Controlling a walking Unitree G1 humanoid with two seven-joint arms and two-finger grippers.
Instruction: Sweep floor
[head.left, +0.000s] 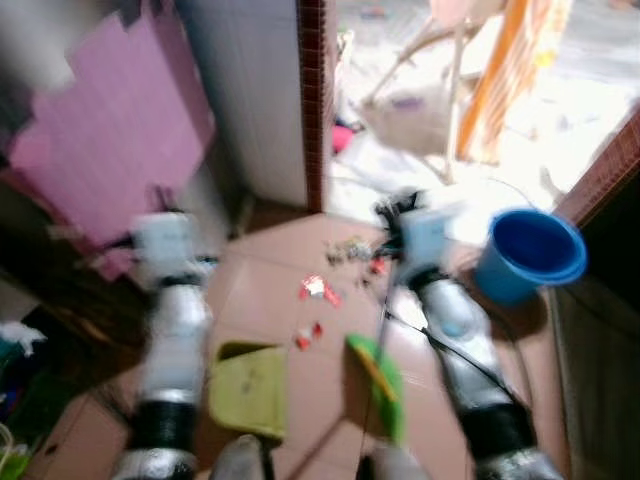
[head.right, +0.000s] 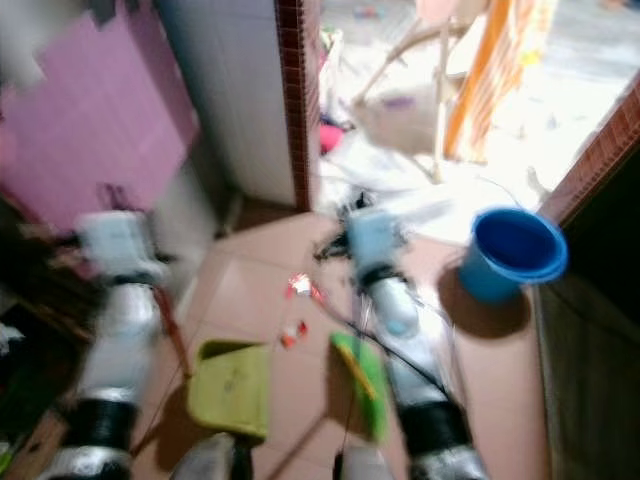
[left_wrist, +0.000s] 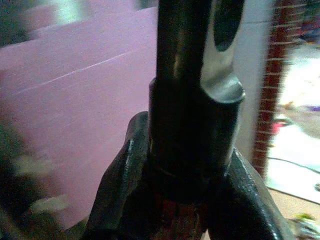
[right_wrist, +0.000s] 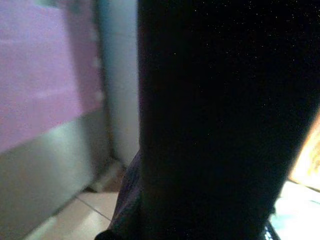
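Both eye views are blurred by motion. A yellow-green dustpan (head.left: 248, 388) rests on the tiled floor in front of me, and its long handle (head.right: 172, 335) rises to my left gripper (head.left: 165, 245). In the left wrist view the fingers (left_wrist: 120, 190) are shut around that dark handle (left_wrist: 190, 75). A green broom head (head.left: 378, 385) stands just right of the dustpan. Its thin pole runs up to my right gripper (head.left: 415, 230), and the dark pole (right_wrist: 215, 115) sits very close in the right wrist view. Red and white litter (head.left: 318, 290) lies beyond the dustpan, with more scraps (head.left: 350, 250) nearer the doorway.
A blue bucket (head.left: 530, 250) stands on the floor at the right. A white tiled wall with a brick edge (head.left: 312, 100) lies ahead, and a pink panel (head.left: 110, 140) is at the left. Past the doorway are a chair (head.left: 440, 90) and bright clutter.
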